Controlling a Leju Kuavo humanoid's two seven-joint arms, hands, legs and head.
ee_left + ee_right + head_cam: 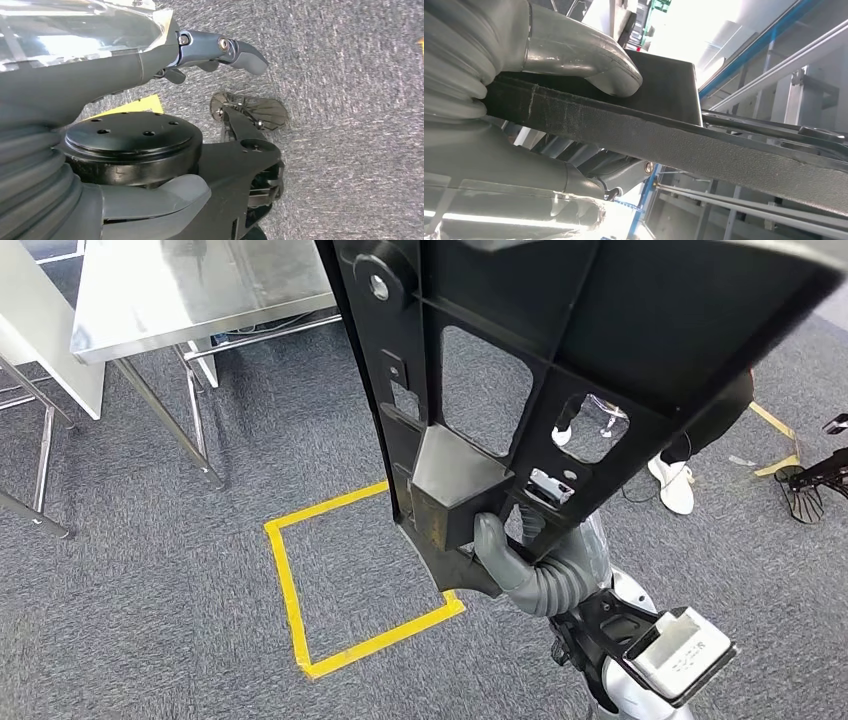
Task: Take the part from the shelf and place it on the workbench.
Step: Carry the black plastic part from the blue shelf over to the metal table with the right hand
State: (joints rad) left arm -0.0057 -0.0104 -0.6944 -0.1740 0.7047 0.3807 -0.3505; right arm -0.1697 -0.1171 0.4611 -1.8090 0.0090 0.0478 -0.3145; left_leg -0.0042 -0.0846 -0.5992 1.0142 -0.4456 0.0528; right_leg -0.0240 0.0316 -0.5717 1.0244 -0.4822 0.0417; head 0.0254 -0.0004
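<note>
Part: I am seeing the big black plastic part [560, 350] standing up in front of my head camera, covering the upper middle and right of the picture; it has ribs and several cut-out windows, and it is hanging over the carpet, well apart from the workbench.
Workbench: the steel workbench [190, 295] is sitting at the upper left, on thin metal legs; its near corner is pointing away from the yellow square.
Floor: grey carpet [140, 580] is lying under everything, with a square of yellow tape [300, 600] below the part's lower end.
Right hand: my right hand [510, 560] is gripping the part at its lower end; in the right wrist view the thumb [594, 60] is pressing on one face of the part's edge [704, 145] while the fingers are wrapping under it.
Left hand: my left hand [150, 75] is hanging over the carpet, holding nothing, one finger [235, 50] stretched out.
Person: someone's white shoe [675, 485] is showing at the right, beyond the part.
</note>
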